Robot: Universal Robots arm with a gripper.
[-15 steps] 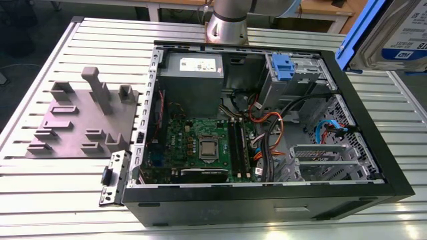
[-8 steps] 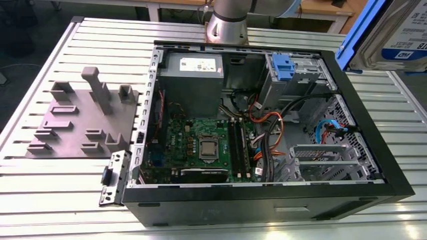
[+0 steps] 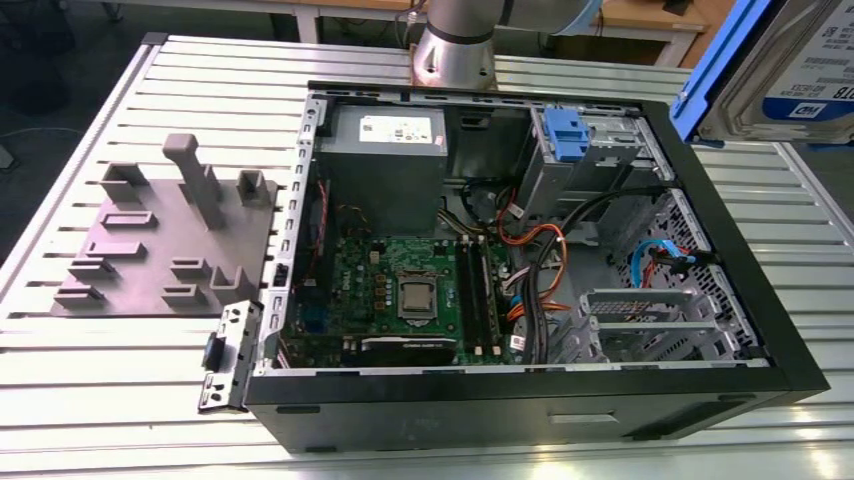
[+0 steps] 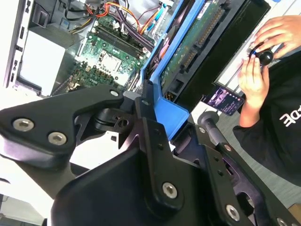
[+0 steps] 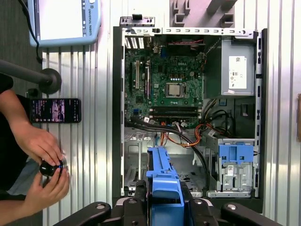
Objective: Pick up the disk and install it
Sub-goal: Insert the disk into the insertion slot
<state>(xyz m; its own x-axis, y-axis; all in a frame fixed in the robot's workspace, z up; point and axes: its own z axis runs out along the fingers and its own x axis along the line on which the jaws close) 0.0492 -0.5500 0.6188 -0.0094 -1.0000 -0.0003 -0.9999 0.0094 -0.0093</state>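
The disk (image 3: 787,70), silver-grey with a white-and-blue label and a bright blue bracket, hangs high at the exterior view's right, above the back corner of the open computer case (image 3: 534,400). In the second wrist view my gripper (image 4: 176,120) is shut on the bracket's end, and the disk's green circuit board (image 4: 197,47) faces the camera. In the first wrist view the disk (image 5: 162,174) stands edge-on in the gripper (image 5: 163,207), over the case's metal drive cage (image 5: 136,155).
Inside the case lie the motherboard (image 3: 400,290), power supply (image 3: 387,150), orange and black cables (image 3: 534,250) and a blue tab (image 3: 567,130). A grey fixture block (image 3: 160,240) sits beside it. A person's hands (image 5: 42,155), a phone (image 5: 55,110) and a pendant (image 5: 66,21) border the case.
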